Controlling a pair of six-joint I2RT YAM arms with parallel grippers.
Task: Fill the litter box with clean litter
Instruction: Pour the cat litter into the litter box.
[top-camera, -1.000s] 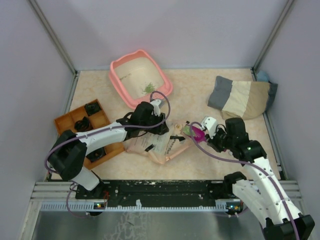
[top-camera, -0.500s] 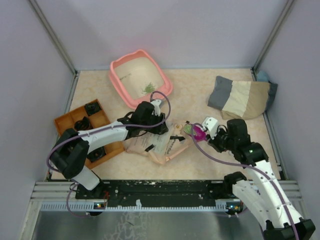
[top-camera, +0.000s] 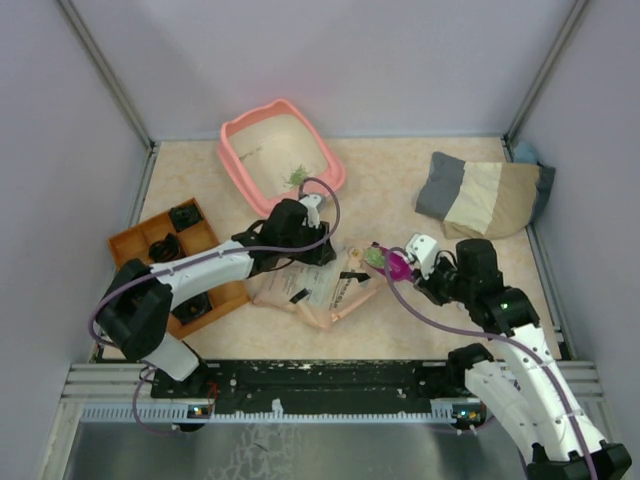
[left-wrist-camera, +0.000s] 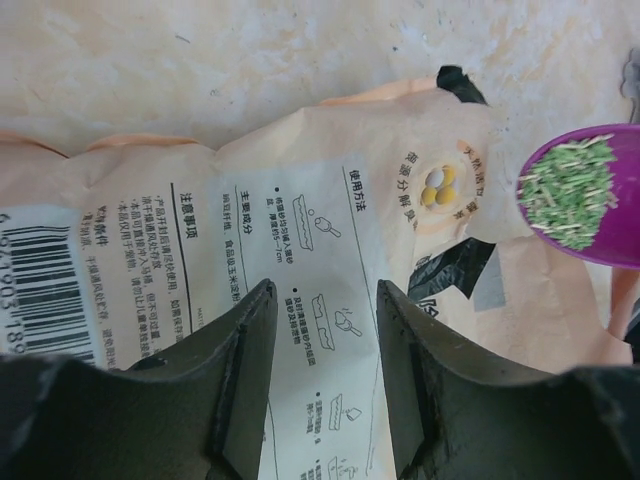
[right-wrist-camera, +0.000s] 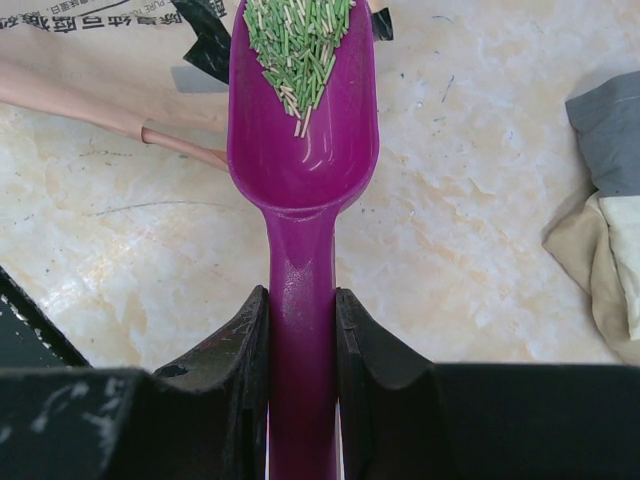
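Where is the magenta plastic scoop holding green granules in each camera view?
Top external: magenta plastic scoop centre-right, right of the beige printed paper bag.
Left wrist: its bowl at the right edge.
Right wrist: centre, handle in the right gripper.
Shared landmark: that bag.

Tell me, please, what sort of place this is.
Probably a robotics lab test cell, not a home: plain wall panels and metal frame posts enclose a marbled table, two arms are bolted to a rail at its near edge, and the litter box looks like a staged prop.
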